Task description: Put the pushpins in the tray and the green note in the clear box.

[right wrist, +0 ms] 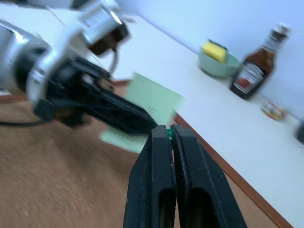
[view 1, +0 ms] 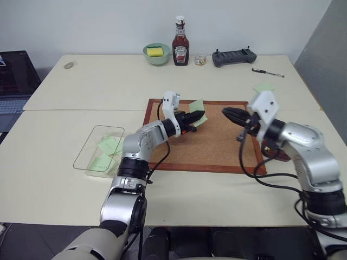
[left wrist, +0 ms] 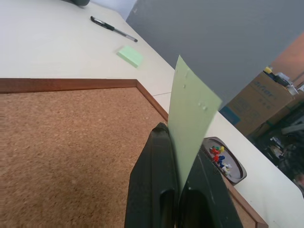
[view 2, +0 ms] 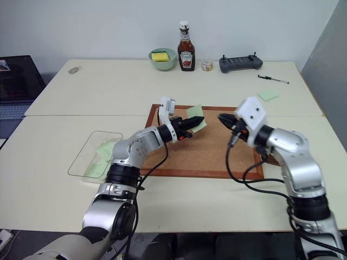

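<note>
Nearest to us on the pale surface (view 1: 65, 184), off to the left, sits the clear box (view 1: 99, 149), and we can see a couple of pale green slips lying inside it. Just past that, over the cork board (view 1: 217, 149), our left end effector (view 1: 198, 117) is clamped shut on the green note (view 1: 197, 106), which stands up edgewise out of the fingers, lifted off the cork. Across the board, our right end effector (view 1: 227, 112) points back toward the left one, its fingers pressed together with a speck of green pinched at the very tips (right wrist: 169, 134); we can't say for certain that it's a pushpin. By the board's right edge, the tray (left wrist: 223, 159) rests on the surface with a little heap of coloured pushpins (left wrist: 218, 156) in it. Farther out, a squarer green sticky note (view 2: 268, 95) and a pen (view 2: 274, 79) lie on the right. Along the back edge we have a green bowl (view 1: 156, 54), a ketchup bottle (view 1: 180, 43) and a dark controller (view 1: 234, 56).
</note>
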### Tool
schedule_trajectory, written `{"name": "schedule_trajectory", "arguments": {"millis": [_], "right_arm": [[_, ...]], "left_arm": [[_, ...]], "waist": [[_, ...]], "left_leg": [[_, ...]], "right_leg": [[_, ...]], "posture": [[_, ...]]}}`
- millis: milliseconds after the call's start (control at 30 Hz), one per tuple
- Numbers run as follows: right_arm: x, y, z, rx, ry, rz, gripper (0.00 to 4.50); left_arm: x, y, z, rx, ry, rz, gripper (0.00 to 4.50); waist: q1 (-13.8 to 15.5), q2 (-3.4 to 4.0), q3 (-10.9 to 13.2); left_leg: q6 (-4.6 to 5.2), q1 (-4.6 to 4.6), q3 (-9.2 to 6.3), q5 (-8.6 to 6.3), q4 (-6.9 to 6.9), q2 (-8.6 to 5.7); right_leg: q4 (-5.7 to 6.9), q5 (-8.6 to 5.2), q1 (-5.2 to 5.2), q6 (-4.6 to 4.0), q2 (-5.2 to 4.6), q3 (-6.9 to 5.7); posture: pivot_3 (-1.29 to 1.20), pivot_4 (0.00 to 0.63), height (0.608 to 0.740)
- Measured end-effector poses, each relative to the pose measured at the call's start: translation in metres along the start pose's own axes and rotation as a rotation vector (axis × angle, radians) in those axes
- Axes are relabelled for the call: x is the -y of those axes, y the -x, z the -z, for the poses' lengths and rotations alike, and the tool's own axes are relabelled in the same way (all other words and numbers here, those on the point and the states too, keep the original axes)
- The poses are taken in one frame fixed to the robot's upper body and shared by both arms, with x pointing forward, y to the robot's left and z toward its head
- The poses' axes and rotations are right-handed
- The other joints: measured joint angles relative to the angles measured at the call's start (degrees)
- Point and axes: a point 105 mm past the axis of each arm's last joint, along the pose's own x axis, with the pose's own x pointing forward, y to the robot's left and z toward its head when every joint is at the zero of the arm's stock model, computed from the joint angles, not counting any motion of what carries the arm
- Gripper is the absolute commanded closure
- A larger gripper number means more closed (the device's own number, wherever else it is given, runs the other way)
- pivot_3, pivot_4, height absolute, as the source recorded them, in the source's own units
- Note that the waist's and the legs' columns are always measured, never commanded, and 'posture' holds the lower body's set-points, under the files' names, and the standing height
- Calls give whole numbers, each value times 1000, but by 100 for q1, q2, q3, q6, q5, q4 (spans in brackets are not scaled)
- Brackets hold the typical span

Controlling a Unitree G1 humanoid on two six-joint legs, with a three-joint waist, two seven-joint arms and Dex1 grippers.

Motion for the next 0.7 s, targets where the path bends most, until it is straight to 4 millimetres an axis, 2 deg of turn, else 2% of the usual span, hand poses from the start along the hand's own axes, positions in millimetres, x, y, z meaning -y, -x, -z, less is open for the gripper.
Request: {"name": "schedule_trajectory", "arguments": {"millis": [167,267,433,600,667,700], "right_arm": [[25,58,65,-335,108,109,4500],[36,78,84,-459,157,153,4500],[41,97,108,-593,151,193,4500],[44,102,117,-634,129,217,4500],[44,103,119,-642,123,222,4026],[44,104,119,-643,122,222,3969]], "left_arm": [[7,9,8,-32,-87,9,4473],[17,6,10,-43,-120,48,4473],[22,6,13,-56,-143,63,4473],[23,6,15,-59,-144,65,4473],[23,7,17,-62,-140,63,4500],[22,7,17,-63,-139,62,4500]], "waist": [[17,-1,1],[-22,-1,1],[-25,-4,2],[-15,-6,4],[-14,-6,4],[-15,-6,4]], "left_leg": [[1,-1,11,-1,3,-1],[4,7,19,-2,11,4],[21,17,20,-11,38,3],[22,16,18,-12,68,0],[22,16,18,-12,68,0],[22,16,18,-12,68,1]], "right_leg": [[2,0,0,0,-1,9],[11,0,3,0,1,17],[48,-1,6,1,2,21],[65,-1,14,2,2,21],[66,-1,14,2,2,20],[67,-1,13,2,2,20]], "posture": [[0,150,740],[0,150,740],[0,150,740],[0,150,740],[0,150,740],[0,150,740]]}}
